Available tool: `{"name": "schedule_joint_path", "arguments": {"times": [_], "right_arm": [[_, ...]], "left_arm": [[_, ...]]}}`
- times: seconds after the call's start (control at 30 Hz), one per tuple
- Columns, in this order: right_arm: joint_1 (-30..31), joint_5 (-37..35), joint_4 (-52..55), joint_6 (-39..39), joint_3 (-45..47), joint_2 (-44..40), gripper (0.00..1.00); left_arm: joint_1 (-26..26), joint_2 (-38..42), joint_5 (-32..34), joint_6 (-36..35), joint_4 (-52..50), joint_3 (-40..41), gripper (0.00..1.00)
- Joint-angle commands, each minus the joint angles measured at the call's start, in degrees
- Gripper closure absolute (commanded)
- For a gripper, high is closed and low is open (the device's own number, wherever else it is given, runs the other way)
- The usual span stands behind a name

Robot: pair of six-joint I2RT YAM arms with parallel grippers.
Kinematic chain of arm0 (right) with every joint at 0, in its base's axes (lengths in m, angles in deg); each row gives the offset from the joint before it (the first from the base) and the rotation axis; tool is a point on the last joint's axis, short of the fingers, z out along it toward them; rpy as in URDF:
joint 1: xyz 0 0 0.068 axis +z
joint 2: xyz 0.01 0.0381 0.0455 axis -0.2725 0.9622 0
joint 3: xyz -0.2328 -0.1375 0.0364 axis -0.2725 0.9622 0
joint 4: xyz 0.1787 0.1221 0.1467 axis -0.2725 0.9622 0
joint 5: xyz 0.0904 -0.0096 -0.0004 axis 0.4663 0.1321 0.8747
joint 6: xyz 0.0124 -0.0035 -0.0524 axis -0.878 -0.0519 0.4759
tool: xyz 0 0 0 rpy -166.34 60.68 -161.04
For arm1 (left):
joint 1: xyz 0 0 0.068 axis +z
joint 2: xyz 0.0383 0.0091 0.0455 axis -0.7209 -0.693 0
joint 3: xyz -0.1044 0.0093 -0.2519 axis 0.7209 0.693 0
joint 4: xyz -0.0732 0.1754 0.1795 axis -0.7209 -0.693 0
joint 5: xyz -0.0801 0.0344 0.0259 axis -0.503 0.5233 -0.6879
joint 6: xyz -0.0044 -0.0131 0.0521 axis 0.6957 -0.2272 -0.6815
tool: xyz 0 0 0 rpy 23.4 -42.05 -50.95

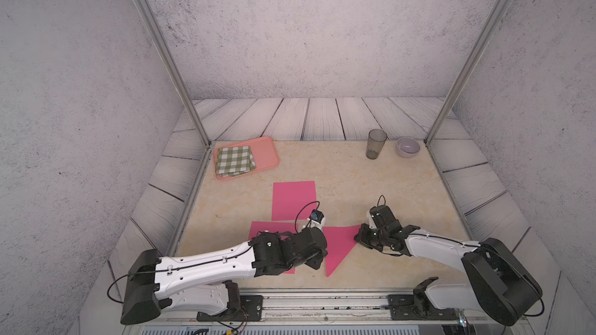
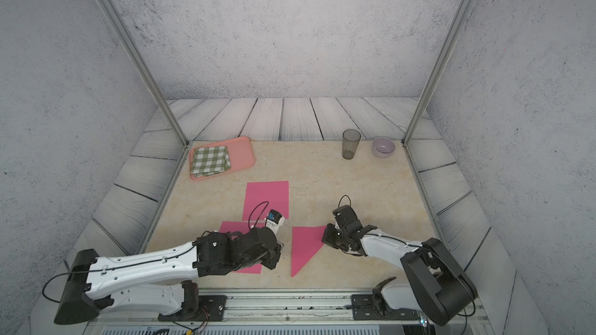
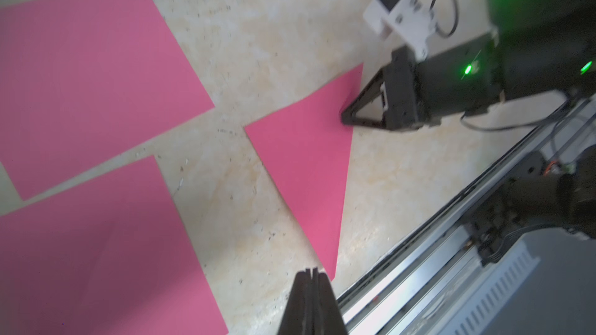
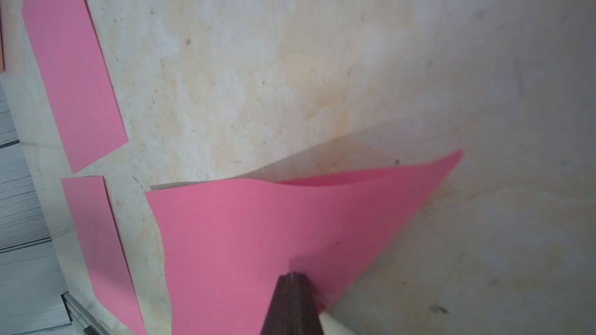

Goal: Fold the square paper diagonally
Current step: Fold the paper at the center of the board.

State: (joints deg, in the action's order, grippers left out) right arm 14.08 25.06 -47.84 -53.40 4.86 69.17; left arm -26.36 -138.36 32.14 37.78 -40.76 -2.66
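Paper (image 1: 338, 246): pink, folded into a triangle, lying on the beige tabletop (image 1: 403, 188); its upper layer bows up along one edge.
Right gripper (image 4: 293, 277): jaws closed together, gripping nothing, tip touching down on the paper near its right corner.
Left gripper (image 3: 311, 273): jaws closed together, empty, tip in the air, well above the tabletop.
Pink sheets (image 1: 293, 201): two, flat, left of the paper, apart from it.
Tray (image 1: 267, 153) with checked cloth (image 1: 233, 159): well behind the paper, leftward.
Tumbler (image 1: 375, 143), bowl (image 1: 408, 146): well behind the paper, rightward.
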Motion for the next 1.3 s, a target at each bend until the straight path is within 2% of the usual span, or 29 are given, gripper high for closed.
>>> {"name": "schedule_joint_path", "arguments": {"times": [0.0,0.07,0.17,0.37,0.53,0.93,1.27], "right_arm": [[-0.18,-8.26,11.73,0.94,3.86,5.32,1.00],[-0.19,-8.18,11.82,0.99,3.86,5.33,1.00],[-0.23,-8.01,11.96,0.94,3.79,5.47,1.00],[-0.23,-7.65,11.87,0.69,3.88,5.68,1.00],[-0.18,-7.57,11.72,0.44,3.86,5.86,1.00],[-0.24,-6.86,11.47,0.00,4.12,5.99,1.00],[-2.35,-6.77,15.07,0.34,1.18,3.11,0.98]], "left_arm": [[0.94,-4.68,-5.37,-3.83,7.41,-1.47,1.00],[0.90,-9.52,-8.32,-4.73,11.04,-2.47,1.00],[0.91,-16.62,-8.14,-3.03,11.21,-4.02,1.00],[0.90,-22.72,-8.24,-0.40,19.12,0.02,1.00],[0.90,-28.22,-9.29,-0.34,20.84,-1.10,1.00],[0.92,-38.03,-9.67,-0.06,22.19,-4.12,1.00],[0.93,-40.02,-10.40,-0.10,21.84,-1.98,1.00]]}}
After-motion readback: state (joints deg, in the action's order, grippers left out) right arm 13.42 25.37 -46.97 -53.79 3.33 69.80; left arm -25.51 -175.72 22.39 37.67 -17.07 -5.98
